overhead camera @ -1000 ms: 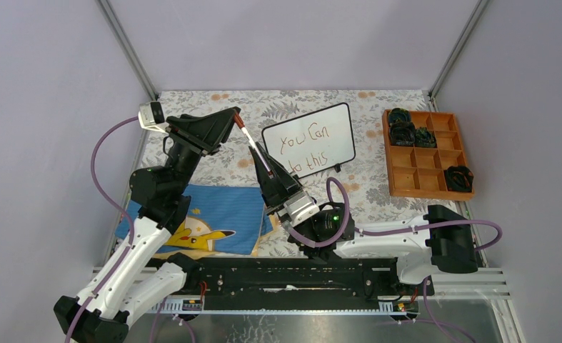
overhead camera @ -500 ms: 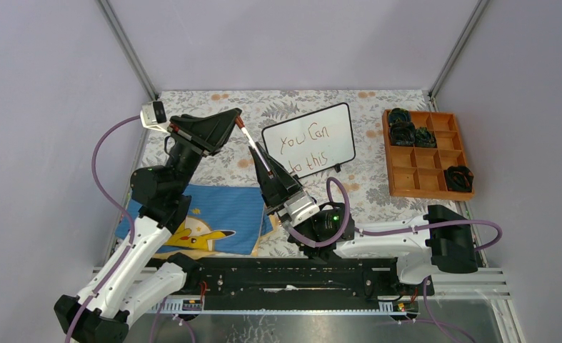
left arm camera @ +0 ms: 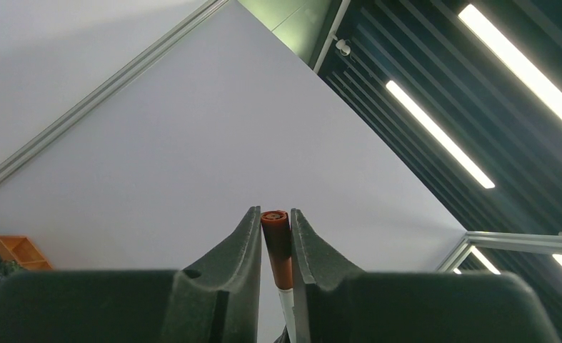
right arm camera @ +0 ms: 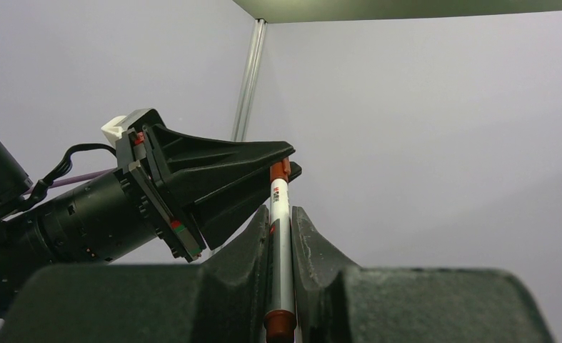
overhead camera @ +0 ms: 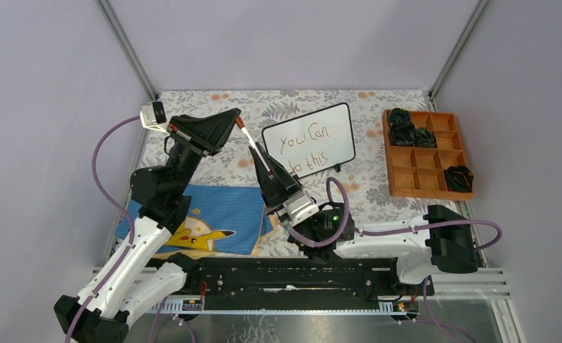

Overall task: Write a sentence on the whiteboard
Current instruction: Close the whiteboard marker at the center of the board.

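Note:
The whiteboard (overhead camera: pixel 340 120) stands tilted at the back middle of the table. It bears the sentence (overhead camera: pixel 303 148) "You Can do this" in reddish-brown on two lines. A white marker (overhead camera: pixel 255 148) with a reddish-brown cap (left arm camera: pixel 278 239) slants up in the air left of the board. My right gripper (overhead camera: pixel 266 166) is shut on the marker's white barrel (right arm camera: pixel 280 236). My left gripper (overhead camera: pixel 237 118) comes in from the left, and its fingers (left arm camera: pixel 246 243) press on the cap end from both sides. In the right wrist view the left gripper (right arm camera: pixel 283 161) covers the marker's tip.
An orange compartment tray (overhead camera: pixel 408 157) with dark bundles in some cells sits at the right. A blue cloth (overhead camera: pixel 217 214) with a yellow cartoon figure lies under the left arm. A floral cover (overhead camera: pixel 374 193) spans the table; grey walls enclose it.
The left gripper's jaws have closed in onto the marker's cap. Both arms and the marker have stayed in nearly the same place.

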Robot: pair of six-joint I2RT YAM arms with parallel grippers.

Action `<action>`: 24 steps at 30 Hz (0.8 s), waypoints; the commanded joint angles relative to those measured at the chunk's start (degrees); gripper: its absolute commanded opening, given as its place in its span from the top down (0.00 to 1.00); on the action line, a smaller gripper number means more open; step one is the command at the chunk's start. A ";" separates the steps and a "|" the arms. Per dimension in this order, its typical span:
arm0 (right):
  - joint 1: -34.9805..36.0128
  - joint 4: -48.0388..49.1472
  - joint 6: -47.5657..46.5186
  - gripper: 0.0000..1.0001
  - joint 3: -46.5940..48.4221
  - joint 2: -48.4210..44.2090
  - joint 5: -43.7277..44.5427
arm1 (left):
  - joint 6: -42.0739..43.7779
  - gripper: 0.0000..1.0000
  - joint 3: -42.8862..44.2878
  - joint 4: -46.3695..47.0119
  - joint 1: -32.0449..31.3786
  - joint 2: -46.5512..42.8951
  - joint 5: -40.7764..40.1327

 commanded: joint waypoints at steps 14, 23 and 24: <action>-0.06 4.36 -2.05 1.00 2.91 0.65 1.38 | 0.05 1.00 -2.48 0.80 -0.52 -1.35 3.31; -0.05 4.44 -2.40 1.00 3.90 1.58 1.40 | 0.24 1.00 -3.79 0.83 -2.08 -1.42 3.81; -0.05 4.43 -2.48 1.00 4.03 1.71 1.47 | 0.33 1.00 -3.86 0.86 -2.46 -1.43 3.77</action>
